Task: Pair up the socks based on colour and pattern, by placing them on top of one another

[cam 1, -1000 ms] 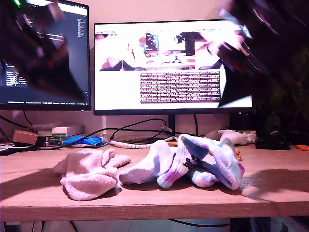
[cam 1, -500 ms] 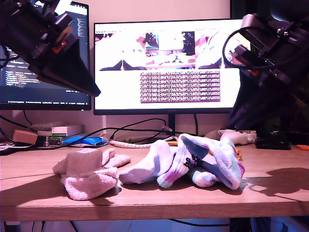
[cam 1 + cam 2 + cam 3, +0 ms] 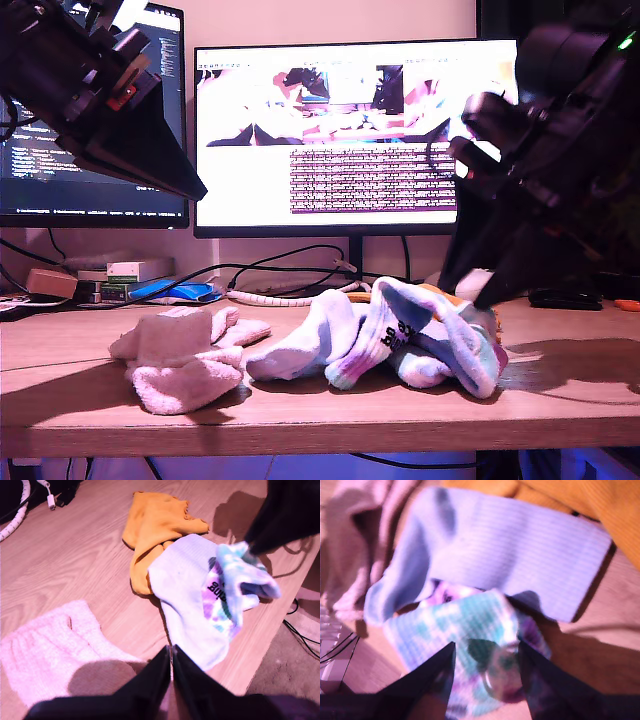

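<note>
Fluffy pink socks (image 3: 185,365) (image 3: 45,650) lie at the exterior view's left. A white sock (image 3: 300,345) (image 3: 182,590) (image 3: 520,550) lies mid-table, with a blue-purple tie-dye sock (image 3: 450,335) (image 3: 235,580) (image 3: 465,630) heaped on its end. Behind them lie mustard-yellow socks (image 3: 155,525) (image 3: 600,505). My first gripper (image 3: 198,187) (image 3: 171,652) hangs high above the pink socks, shut and holding nothing. My second gripper (image 3: 470,290) (image 3: 485,662) is low over the tie-dye sock, open, a finger on each side of it.
Two monitors (image 3: 345,140) stand behind the wooden table (image 3: 320,420), with cables and a white coiled cable (image 3: 270,297) (image 3: 15,515) at their feet. Small boxes (image 3: 130,275) sit at the exterior view's back left. The pile lies close to the table's front edge.
My second arm has dropped from high at the exterior view's right down to the tie-dye sock. My first arm swung in a second ago and has held still since.
</note>
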`<state>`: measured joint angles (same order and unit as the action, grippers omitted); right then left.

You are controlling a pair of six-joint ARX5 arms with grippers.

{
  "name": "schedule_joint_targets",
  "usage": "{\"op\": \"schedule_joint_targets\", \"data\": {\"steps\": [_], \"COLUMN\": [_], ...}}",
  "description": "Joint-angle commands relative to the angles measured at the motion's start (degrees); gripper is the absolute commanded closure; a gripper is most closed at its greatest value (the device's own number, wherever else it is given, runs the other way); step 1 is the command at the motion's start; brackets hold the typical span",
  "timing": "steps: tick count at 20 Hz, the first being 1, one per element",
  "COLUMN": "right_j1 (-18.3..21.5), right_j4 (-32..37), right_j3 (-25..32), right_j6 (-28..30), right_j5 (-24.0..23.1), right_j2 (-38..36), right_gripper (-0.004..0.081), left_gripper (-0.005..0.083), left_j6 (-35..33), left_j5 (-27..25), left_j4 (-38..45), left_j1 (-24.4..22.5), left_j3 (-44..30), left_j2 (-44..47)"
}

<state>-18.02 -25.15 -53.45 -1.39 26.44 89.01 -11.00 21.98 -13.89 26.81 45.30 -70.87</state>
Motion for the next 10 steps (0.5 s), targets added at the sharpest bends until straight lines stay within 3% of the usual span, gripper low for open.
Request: {"op": "schedule_joint_targets", "data": {"steps": [1,4,7,10], "right_j1": [0.2,0.2,0.4,0.5], "right_j4": [-0.4,-1.7,-2.7,-2.8], "right_j3": [-1.5,-1.7,-1.7,-1.7], "right_j6": [1.1,2.8,3.6,4.4], "right_j5": [0.0,-0.3,-4.7,-2.9], "right_j2": [0.5,0.7,0.9,2.0], "right_gripper": [0.0412,0.0422,0.0379,0.0365], "left_gripper": [0.0796,0.0796,0.0796,0.0797], "left_j6": [0.3,0.5,0.6,0.7], "left_j5": [0.0,0.0,0.0,0.0], "left_j4": [0.1,0.2,0.1,0.2], "left_j1": [0.0,0.0,0.0,0.0], "left_j3": [-1.5,-1.5,-1.5,-1.5], "left_j2": [0.4,0.4,0.4,0.4]}}
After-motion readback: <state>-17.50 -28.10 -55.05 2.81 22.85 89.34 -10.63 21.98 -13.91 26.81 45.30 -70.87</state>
